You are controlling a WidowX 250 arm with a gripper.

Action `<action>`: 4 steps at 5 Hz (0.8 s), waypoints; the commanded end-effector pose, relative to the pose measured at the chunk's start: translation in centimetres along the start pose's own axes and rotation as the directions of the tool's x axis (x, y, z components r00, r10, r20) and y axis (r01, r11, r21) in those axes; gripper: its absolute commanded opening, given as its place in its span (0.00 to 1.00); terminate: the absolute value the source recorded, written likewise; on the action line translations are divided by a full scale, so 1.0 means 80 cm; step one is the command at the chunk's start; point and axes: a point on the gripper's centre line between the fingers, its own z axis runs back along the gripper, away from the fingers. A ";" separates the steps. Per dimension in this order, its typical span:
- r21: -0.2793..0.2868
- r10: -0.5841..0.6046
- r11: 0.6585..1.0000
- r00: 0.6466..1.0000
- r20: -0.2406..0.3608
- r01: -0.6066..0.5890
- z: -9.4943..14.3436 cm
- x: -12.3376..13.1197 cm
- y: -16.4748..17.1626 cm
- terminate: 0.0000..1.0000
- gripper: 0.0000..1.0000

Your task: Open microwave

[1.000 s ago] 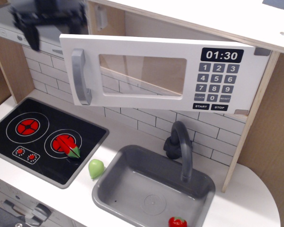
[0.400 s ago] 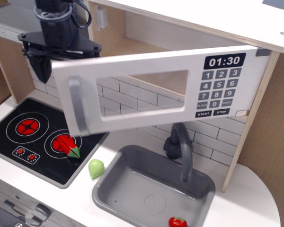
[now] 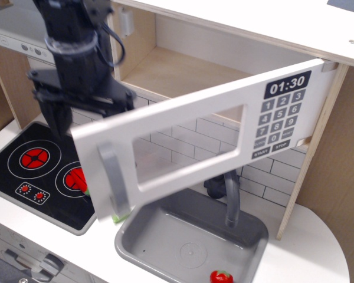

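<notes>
We are mid-swing on the microwave door (image 3: pixel 194 138), hinged at right under the top shelf and well ajar, our gripper (image 3: pixel 76 109) spread wide behind its handle edge; next, push it fully open.

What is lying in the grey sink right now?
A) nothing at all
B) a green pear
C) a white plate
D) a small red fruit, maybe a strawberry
D: a small red fruit with a green top lies at the near edge of the sink, below the swung-open door of the microwave.
</notes>
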 end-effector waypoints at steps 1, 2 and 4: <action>-0.009 -0.035 0.999 0.999 0.027 0.035 0.015 -0.014 -0.025 0.00 1.00; -0.056 -0.017 0.998 0.999 0.035 0.019 0.019 -0.011 -0.033 0.00 1.00; -0.075 0.097 0.993 0.985 0.141 -0.087 0.040 0.025 -0.012 1.00 1.00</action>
